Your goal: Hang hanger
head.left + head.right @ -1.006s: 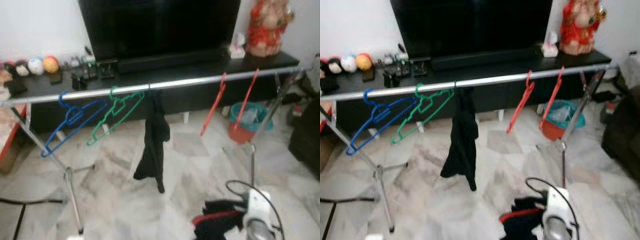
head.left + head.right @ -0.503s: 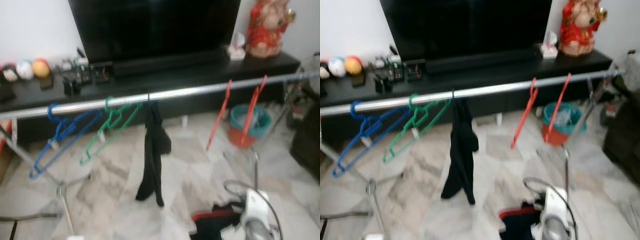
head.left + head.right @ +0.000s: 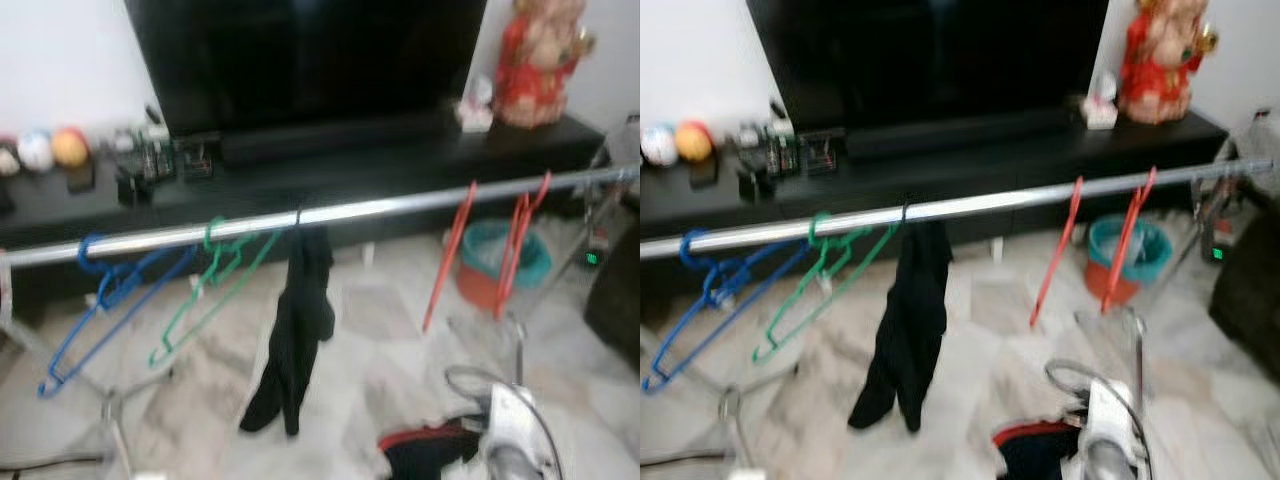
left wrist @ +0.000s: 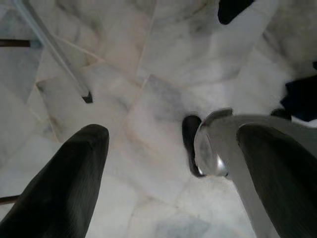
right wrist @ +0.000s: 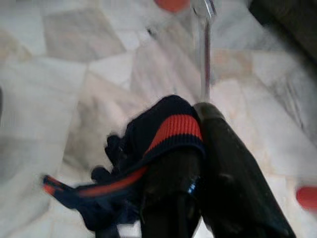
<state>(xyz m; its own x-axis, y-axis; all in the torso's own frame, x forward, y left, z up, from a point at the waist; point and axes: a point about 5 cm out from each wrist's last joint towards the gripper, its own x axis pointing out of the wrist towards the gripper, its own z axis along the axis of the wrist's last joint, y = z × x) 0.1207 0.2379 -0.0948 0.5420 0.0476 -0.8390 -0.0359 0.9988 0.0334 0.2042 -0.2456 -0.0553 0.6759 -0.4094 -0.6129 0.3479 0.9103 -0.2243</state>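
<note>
A silver clothes rail crosses the room in front of me. On it hang a blue hanger, a green hanger, a black garment and two red hangers. Low on the right, my right gripper is shut on a navy garment with a red band, also seen as a dark bundle beside my right arm. Whether a hanger is inside that bundle is hidden. My left gripper hangs open over the marble floor, its fingers wide apart.
Behind the rail stands a black TV bench with a TV, a red figurine and small balls. A teal and orange bin sits under the rail's right end. The rack's leg is at the left, dark furniture at the right.
The whole picture has shifted as the camera moved; the rail now sits lower in view. The black garment's lower end has swung left. My right gripper still holds the navy garment.
</note>
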